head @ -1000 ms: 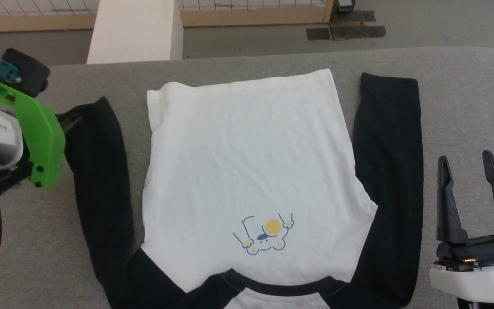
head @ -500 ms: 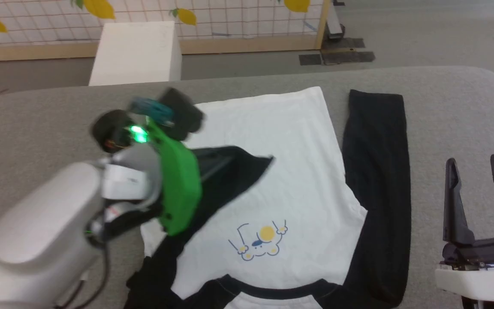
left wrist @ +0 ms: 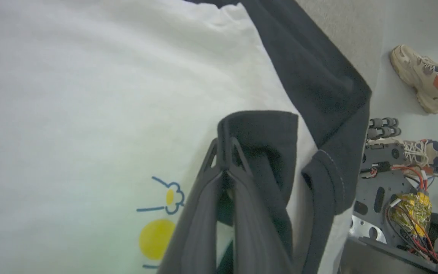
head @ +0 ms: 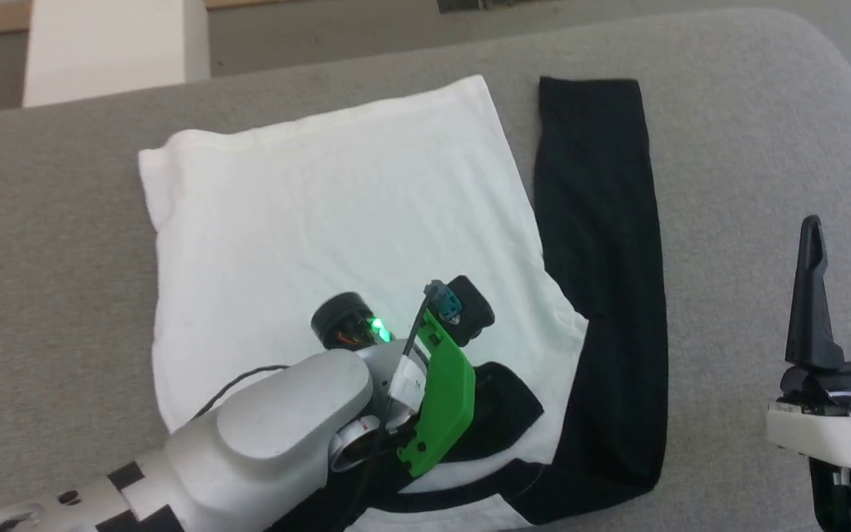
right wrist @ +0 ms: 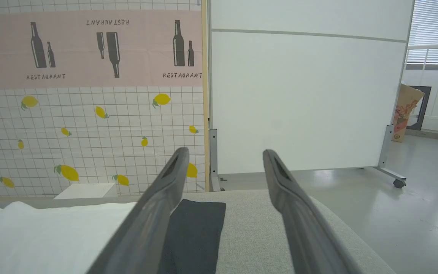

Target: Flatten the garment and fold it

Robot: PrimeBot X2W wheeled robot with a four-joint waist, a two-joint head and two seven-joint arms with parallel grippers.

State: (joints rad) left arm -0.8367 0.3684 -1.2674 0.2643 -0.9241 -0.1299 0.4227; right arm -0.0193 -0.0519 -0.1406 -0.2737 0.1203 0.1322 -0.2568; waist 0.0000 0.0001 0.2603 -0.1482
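Grey table [head: 765, 111], white box [head: 108, 37]

left jaws clamped, right jaws spread

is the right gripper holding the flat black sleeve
No, the right gripper stands open and empty, apart from the black sleeve lying flat.

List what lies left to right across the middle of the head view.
Grey table → white body of the garment → its outstretched black sleeve → grey table again → right gripper, jaws open.
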